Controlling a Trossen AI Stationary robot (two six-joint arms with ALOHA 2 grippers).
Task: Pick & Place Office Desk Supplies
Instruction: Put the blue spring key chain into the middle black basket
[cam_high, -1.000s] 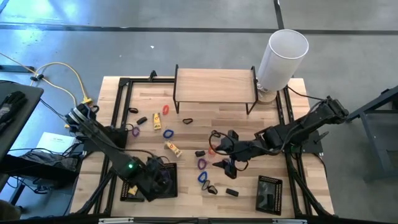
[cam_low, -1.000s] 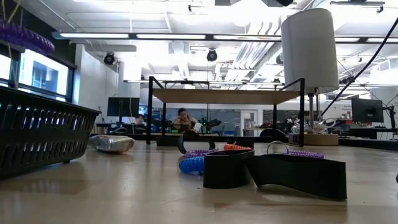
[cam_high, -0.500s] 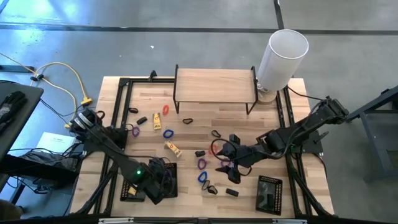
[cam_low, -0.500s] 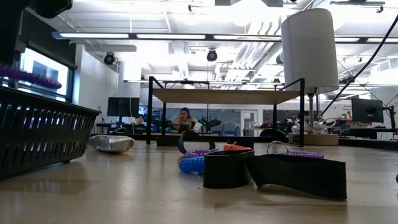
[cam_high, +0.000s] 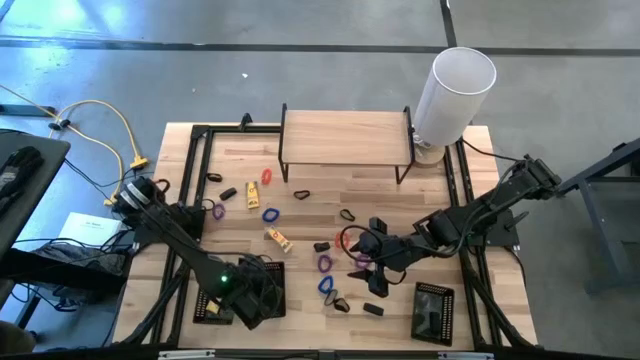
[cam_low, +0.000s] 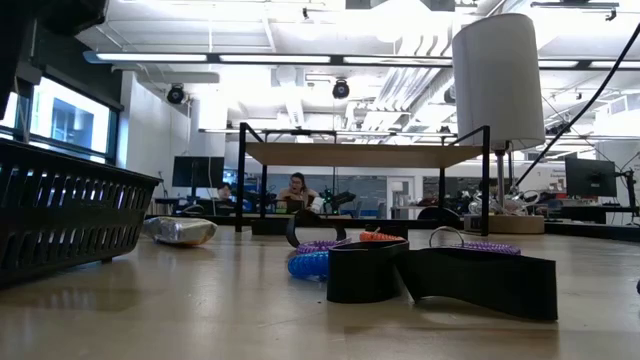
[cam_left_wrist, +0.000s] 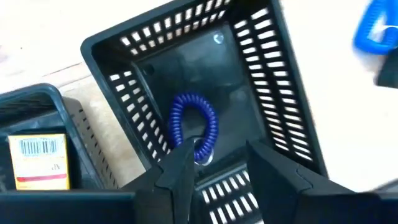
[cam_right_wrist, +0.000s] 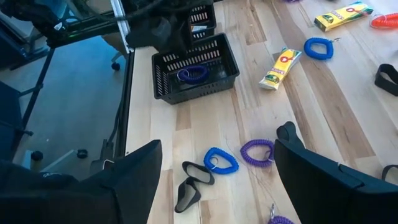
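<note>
Desk (cam_high: 330, 205) of pale wood carries scattered supplies — a blue loop (cam_right_wrist: 221, 160) and a purple loop (cam_right_wrist: 257, 150) lie side by side near the right gripper (cam_right_wrist: 214, 180), whose fingers stand wide apart, empty. Left gripper (cam_left_wrist: 214, 165) hangs over a black mesh tray (cam_left_wrist: 283, 93), fingers parted, holding nothing — a dark blue loop (cam_left_wrist: 196, 124) lies on the tray's floor.

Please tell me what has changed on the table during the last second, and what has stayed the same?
The left gripper, above the black mesh tray, opened and let go the coil loop, which now lies in the tray. The right gripper moved slightly nearer the table's front edge, open and empty. The loose supplies and the white cylinder stayed in place.
</note>
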